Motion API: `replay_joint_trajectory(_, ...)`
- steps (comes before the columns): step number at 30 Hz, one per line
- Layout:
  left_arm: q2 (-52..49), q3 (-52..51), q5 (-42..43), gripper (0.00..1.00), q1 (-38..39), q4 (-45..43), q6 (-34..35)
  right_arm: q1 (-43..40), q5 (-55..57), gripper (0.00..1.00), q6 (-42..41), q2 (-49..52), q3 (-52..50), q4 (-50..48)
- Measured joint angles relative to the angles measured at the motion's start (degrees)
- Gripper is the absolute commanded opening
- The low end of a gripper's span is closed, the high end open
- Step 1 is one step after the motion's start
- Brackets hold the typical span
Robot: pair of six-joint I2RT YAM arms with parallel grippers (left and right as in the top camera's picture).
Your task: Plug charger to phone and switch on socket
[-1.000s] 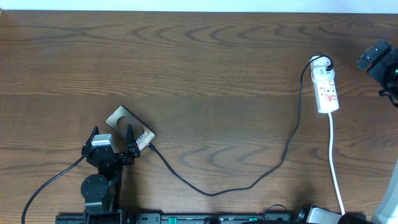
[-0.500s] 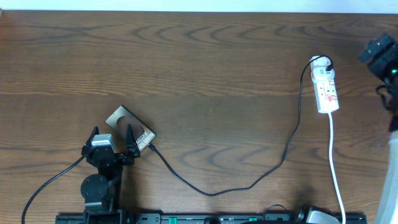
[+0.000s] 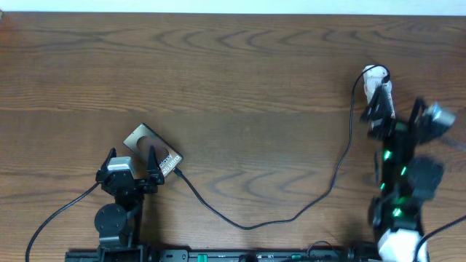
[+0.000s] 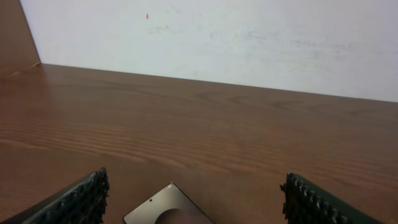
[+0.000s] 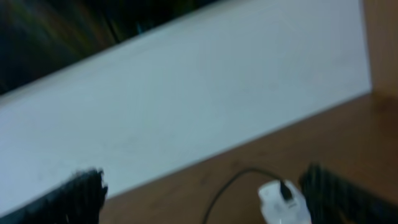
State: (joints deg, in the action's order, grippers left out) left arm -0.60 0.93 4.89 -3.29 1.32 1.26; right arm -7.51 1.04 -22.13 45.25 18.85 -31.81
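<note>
The phone (image 3: 151, 148) lies flat on the wood table, well below the wide-apart fingers of my open left gripper (image 3: 131, 161). In the left wrist view, the phone's (image 4: 166, 210) far corner shows low between the fingers (image 4: 78, 200), untouched. The charger (image 3: 247, 225) runs from the phone's right end across the table to the socket (image 3: 381, 89); I cannot tell whether its tip is in the phone. My open right gripper (image 3: 395, 113) hovers over the socket's near half and hides the switches. The right wrist view is blurred and shows the socket's white end (image 5: 283, 202) with the charger (image 5: 227, 186) plugged in.
A pale wall (image 4: 249, 43) rises behind the table's far edge. The left arm's thick black cable (image 3: 58, 215) trails off toward the front left. A black rail (image 3: 218, 256) runs along the front edge. The right arm (image 3: 400, 196) covers the socket's white cord.
The right arm has swung in from the table's right edge to over the socket, still in motion and blurred. The left gripper, phone and charger have stayed put.
</note>
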Motion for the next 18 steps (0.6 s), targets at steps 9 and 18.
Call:
replay_joint_trajectory(9, 0.0, 0.02, 0.15, 0.88, 0.0, 0.0, 0.0, 0.11, 3.87, 0.99, 0.26, -15.82, -18.47, -3.58)
replay_joint_trajectory(18, 0.0, 0.02, 0.22, 0.87, 0.0, 0.0, -0.02, 0.24, 5.27, 0.99, 2.45, -25.64, -18.47, 13.31)
